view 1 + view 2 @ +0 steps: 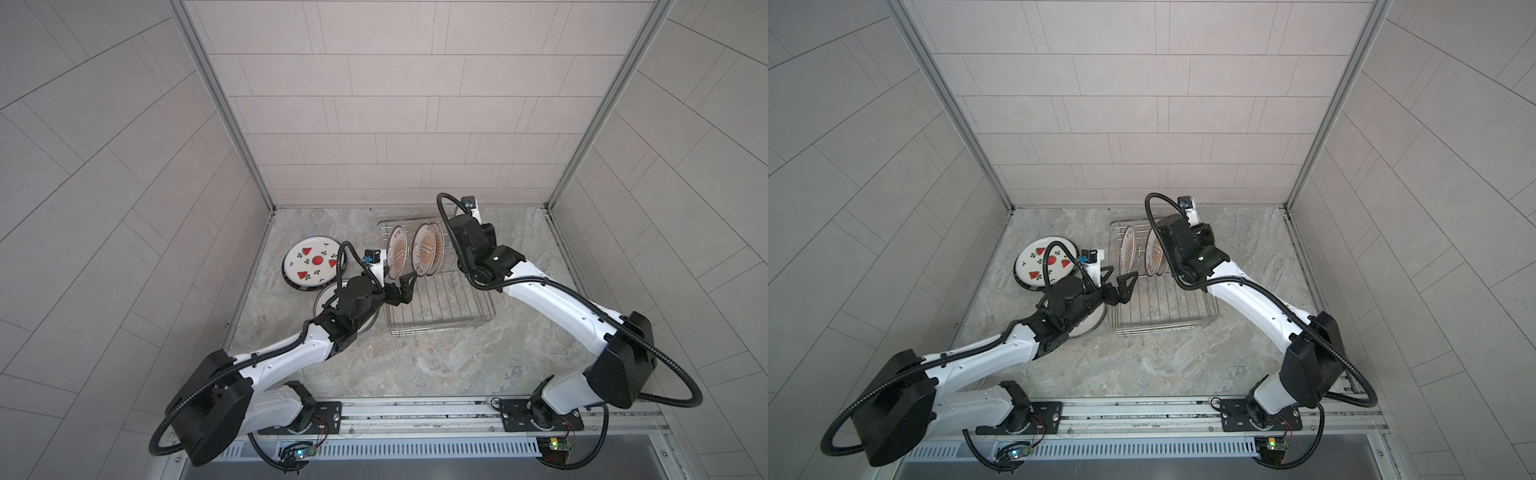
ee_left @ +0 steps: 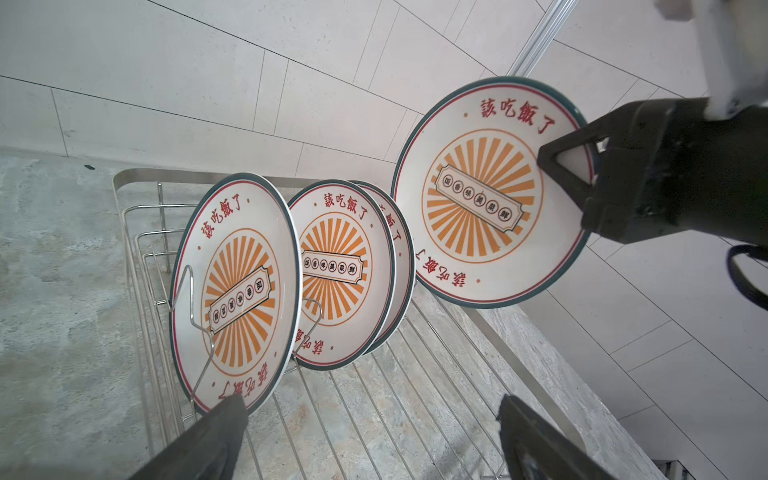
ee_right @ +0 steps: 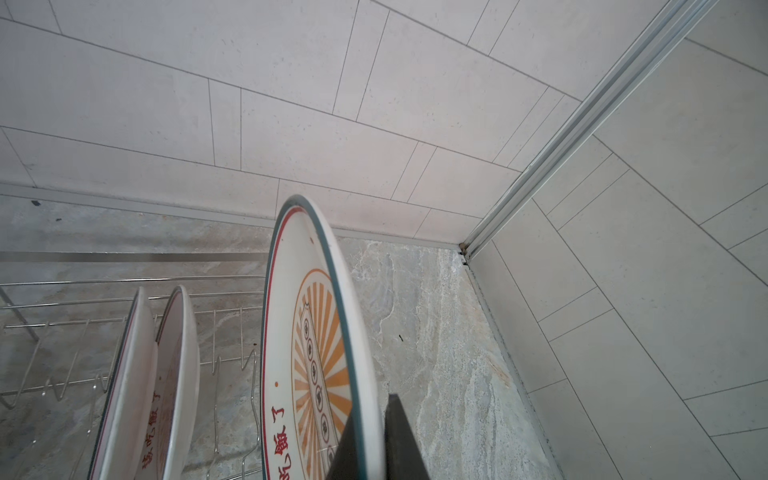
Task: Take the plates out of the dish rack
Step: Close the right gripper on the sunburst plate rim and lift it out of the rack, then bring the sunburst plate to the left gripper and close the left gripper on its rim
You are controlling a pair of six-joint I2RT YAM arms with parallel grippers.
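In both top views I see the rectangular silver wire dish rack (image 1: 453, 309) (image 1: 1183, 309) standing on the grey marbled tabletop (image 1: 415, 365), toward the back wall. Three round white sunburst plates (image 1: 395, 254), with orange rays and red characters, stand on edge in its far half. Left of the rack a round white watermelon plate (image 1: 312, 262) with red slices lies flat on the tabletop. Near it is another pale round plate (image 1: 323, 302), mostly hidden under my left arm. The left gripper (image 1: 400, 291) hangs at the left edge of the rack, its fingers spread fully wide with nothing between them. The right gripper is covered by its own wrist here.

In the left wrist view the three sunburst plates lean between the upright wire prongs (image 2: 189, 316), and the two further ones touch each other. A fourth sunburst plate (image 2: 486, 195) is in the air above the right side of the rack. The right gripper (image 2: 582, 166) pinches its rim tightly.

In the right wrist view this fourth plate stands on edge, with its rim clamped between the dark fingers (image 3: 401, 436). The rack is beside it and lower.
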